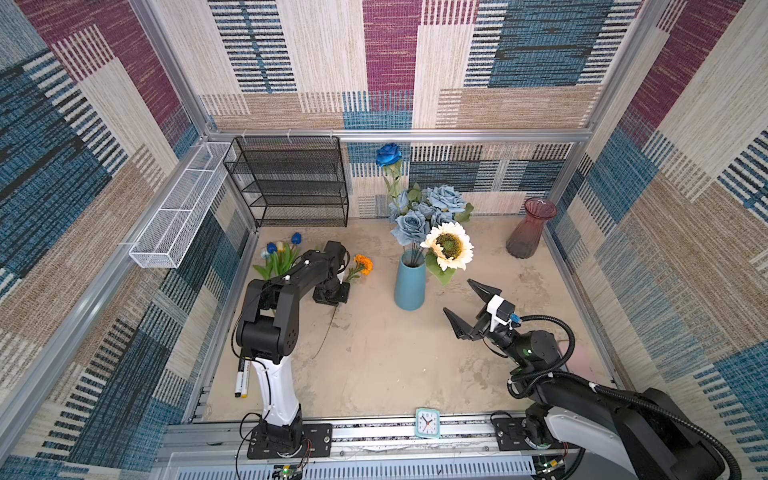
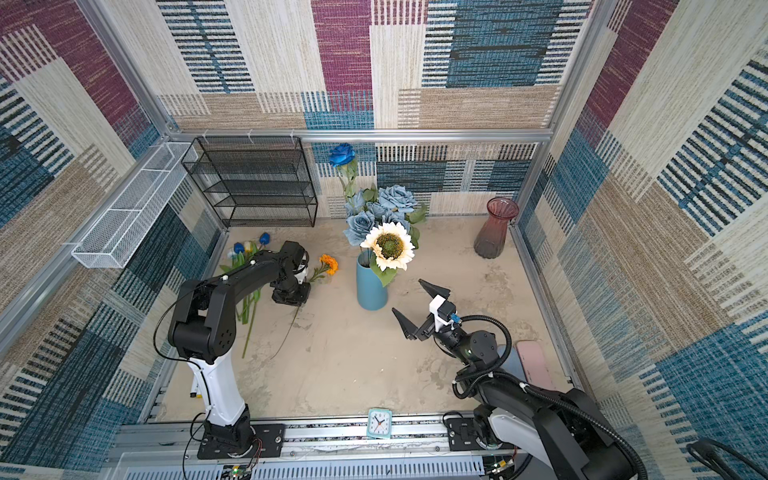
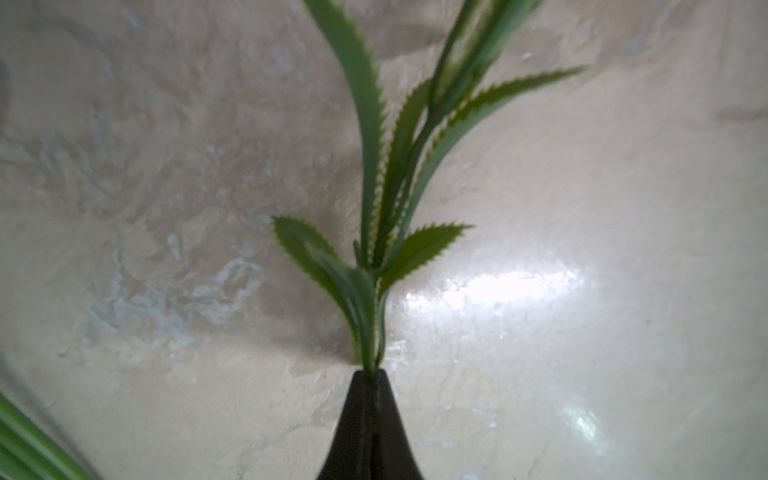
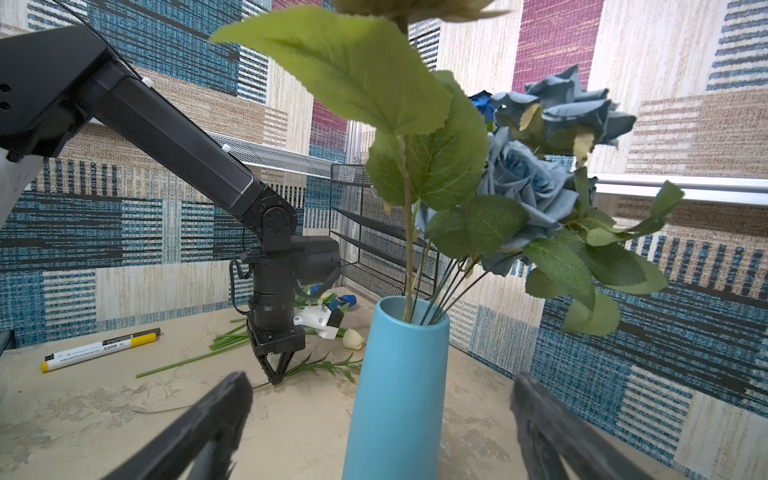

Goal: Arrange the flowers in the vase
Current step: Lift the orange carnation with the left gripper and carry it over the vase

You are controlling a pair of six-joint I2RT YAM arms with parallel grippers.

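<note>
While my right gripper [image 1: 457,295] gapes near the blue ceramic vase [image 1: 410,286], my left gripper [image 4: 276,378] pinches, apparently, the orange flower's [image 1: 363,262] leafy stem [image 3: 365,307].

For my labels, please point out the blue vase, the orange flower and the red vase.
blue vase [image 1: 410,286]: in a top view, outer wall.
orange flower [image 1: 363,262]: in a top view, bloom.
red vase [image 1: 527,237]: in a top view, body.

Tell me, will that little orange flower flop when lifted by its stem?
It will probably sag a little: the left gripper pinches the orange flower on its thin stem, with the bloom off to one side. It likely weighs little, as the stem is wire-thin. The saw-edged leaves look soft and should bend.
</note>
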